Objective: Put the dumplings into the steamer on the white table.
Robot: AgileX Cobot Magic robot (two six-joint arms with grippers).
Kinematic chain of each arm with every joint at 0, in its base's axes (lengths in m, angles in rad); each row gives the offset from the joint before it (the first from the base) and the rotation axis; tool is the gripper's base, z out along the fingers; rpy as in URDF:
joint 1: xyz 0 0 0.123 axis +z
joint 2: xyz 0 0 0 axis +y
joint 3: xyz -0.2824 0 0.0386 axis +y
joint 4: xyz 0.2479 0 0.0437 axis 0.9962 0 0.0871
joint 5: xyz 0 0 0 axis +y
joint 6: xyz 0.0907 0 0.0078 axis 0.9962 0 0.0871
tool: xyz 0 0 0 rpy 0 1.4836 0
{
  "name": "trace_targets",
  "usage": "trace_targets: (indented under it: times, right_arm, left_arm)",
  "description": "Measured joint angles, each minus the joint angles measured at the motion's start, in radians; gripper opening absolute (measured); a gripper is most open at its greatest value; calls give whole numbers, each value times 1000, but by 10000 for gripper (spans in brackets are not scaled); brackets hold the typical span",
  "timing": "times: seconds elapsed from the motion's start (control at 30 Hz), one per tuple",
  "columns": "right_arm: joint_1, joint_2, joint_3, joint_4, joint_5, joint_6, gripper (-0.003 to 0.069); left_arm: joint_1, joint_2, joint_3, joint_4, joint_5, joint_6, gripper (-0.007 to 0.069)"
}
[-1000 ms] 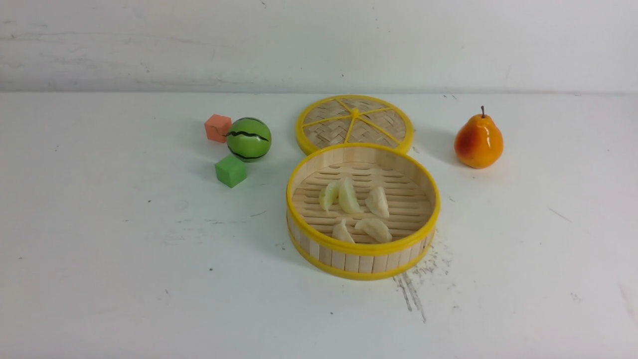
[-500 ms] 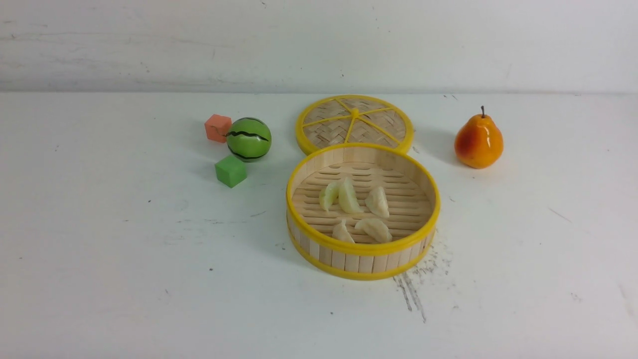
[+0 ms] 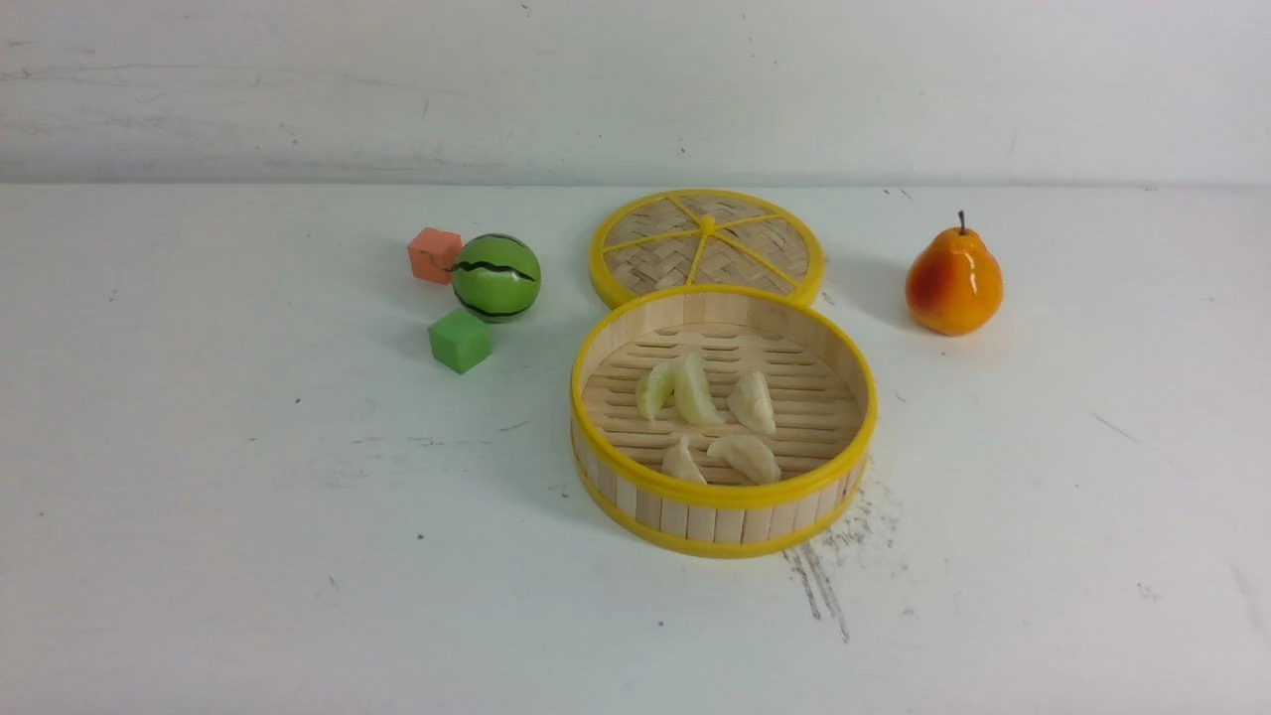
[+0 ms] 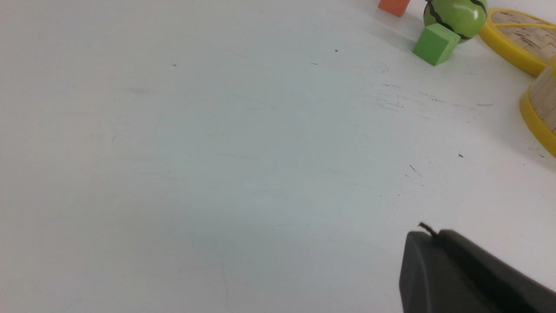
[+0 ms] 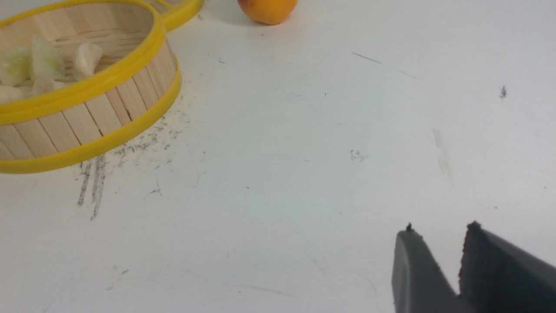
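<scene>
Bright, even, diffuse light is given across the table (image 3: pixel 199 556). Only soft, faint shadows are cast, seen left of the steamer (image 3: pixel 723 516) and pear (image 3: pixel 953 280). A small highlight is shown on the pear. Wrist views are slightly soft and grainy.

Steamer (image 3: pixel 723 516): matt wooden slats, glossy yellow plastic rims; pear (image 3: pixel 952 281) glossy; white table (image 3: pixel 248 556) matt, scuffed
</scene>
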Motion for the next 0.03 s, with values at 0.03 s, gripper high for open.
trace_targets:
  times: [0.03]
  right_arm:
    - [0, 0, 0, 0, 0, 0, 172]
  left_arm:
    - [0, 0, 0, 0, 0, 0, 3]
